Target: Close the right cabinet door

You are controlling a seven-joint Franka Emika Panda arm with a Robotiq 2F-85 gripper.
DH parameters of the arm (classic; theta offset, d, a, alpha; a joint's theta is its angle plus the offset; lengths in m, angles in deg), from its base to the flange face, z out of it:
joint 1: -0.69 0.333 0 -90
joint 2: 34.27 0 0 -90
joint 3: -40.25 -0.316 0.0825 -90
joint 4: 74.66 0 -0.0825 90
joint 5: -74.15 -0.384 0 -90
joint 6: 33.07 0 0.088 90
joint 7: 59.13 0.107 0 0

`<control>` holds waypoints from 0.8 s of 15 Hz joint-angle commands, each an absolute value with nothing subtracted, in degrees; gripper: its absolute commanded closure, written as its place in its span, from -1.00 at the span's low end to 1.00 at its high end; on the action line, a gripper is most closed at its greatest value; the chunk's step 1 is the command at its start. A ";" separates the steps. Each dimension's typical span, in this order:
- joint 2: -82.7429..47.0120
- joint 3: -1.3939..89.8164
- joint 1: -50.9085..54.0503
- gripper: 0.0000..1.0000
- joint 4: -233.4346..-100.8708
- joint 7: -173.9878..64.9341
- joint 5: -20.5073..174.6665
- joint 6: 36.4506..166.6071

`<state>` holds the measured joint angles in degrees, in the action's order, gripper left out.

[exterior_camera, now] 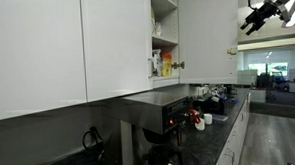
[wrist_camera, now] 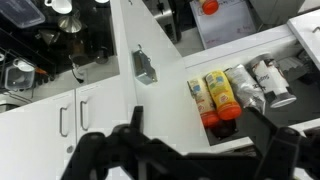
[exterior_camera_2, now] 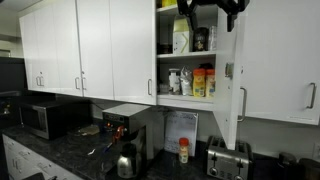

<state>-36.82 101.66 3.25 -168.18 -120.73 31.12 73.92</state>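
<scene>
The right cabinet door (exterior_camera_2: pixel 228 100) is glossy white, its slim bar handle (exterior_camera_2: pixel 241 104) silver. On the shelf beside the door stand yellow and orange bottles (exterior_camera_2: pixel 201 82). Below the door are a red-capped bottle (exterior_camera_2: pixel 183 150), a silver toaster (exterior_camera_2: pixel 228 158) and a dark speckled countertop (exterior_camera_2: pixel 80 155). Above the door, the gripper (exterior_camera_2: pixel 212 10) is black.

Dark countertop (exterior_camera_2: pixel 68 150) with microwave (exterior_camera_2: pixel 48 118), toaster (exterior_camera_2: pixel 228 158)

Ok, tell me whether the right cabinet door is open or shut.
Open. The right cabinet door stands swung out from the cabinet front, leaving the shelves and their bottles exposed.
</scene>
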 commanded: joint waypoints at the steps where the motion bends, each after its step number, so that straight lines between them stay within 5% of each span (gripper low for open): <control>1: -35.40 96.75 -2.69 -1.00 -167.29 -121.53 29.35 71.45; 12: -32.12 94.36 -5.92 -1.00 -164.75 -122.31 28.01 69.03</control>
<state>-32.65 100.29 -0.07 -165.13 -121.96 27.83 68.72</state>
